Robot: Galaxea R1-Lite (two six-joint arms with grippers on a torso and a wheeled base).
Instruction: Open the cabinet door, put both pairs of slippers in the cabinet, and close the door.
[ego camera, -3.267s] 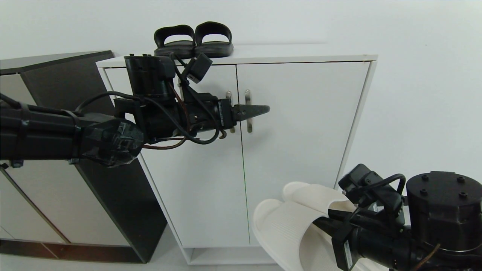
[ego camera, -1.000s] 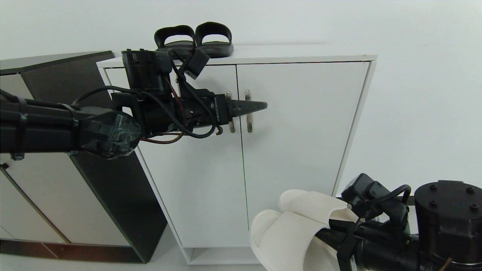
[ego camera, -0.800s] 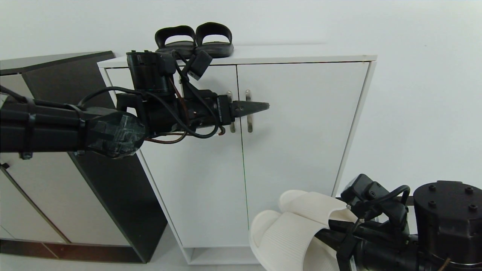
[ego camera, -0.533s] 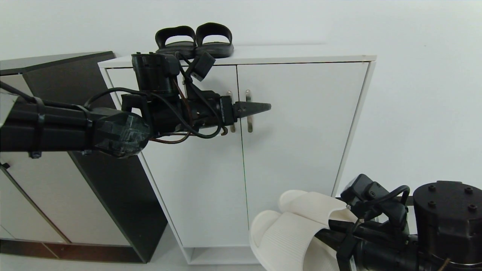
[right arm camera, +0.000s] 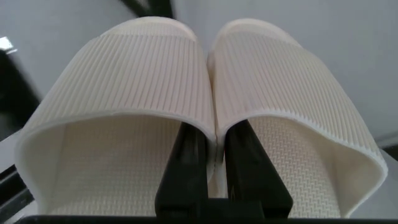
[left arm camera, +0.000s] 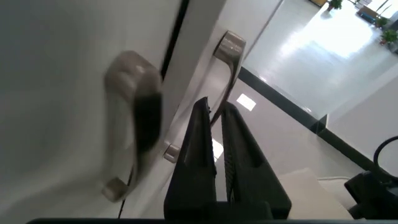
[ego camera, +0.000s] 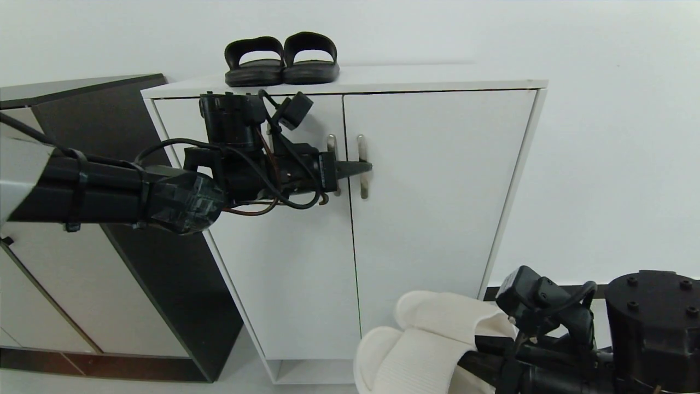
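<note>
Black slippers (ego camera: 281, 57), one pair, lie left on the cabinet (ego camera: 437, 83) top, long axes near-to-far; white slippers (ego camera: 415, 350), one pair, near right, toes toward cabinet, clamped in right gripper (right arm camera: 214, 134); left gripper (left arm camera: 215, 104), fingers together, at right handle (ego camera: 361, 143).

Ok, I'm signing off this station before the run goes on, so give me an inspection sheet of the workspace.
Surface: top of the white cabinet, carrying the black slippers.
Job's things: black slippers paired side by side; white slippers held low before the cabinet; cabinet doors both shut.
Clutter: nothing seen.
Hands: left hand at the right door's handle; right hand shut on the white slippers' straps.
Cables: cable loops hang at the left wrist.
Surroundings: dark cabinet beside the white one; white wall.
</note>
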